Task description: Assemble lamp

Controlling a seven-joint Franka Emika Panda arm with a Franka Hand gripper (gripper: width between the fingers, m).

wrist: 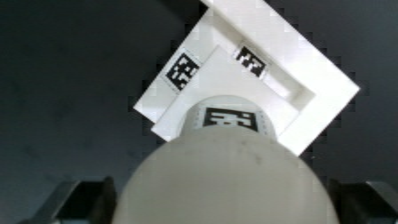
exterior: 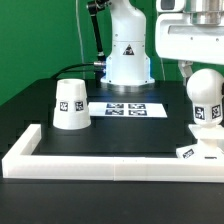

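Black table (exterior: 130, 135), green backdrop (exterior: 40, 40), white bars (exterior: 100, 162), claw (wrist: 199, 200) gripping bulb (exterior: 204, 92) above base (exterior: 197, 152).

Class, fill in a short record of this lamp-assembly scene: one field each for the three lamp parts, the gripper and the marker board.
bulb: held upright over the base, contact unclear
base: lies flat, exterior view's right
shade: stands wide end down, exterior view's left, apart from the rest
gripper: closed on the bulb
marker board: flat, between shade and bulb
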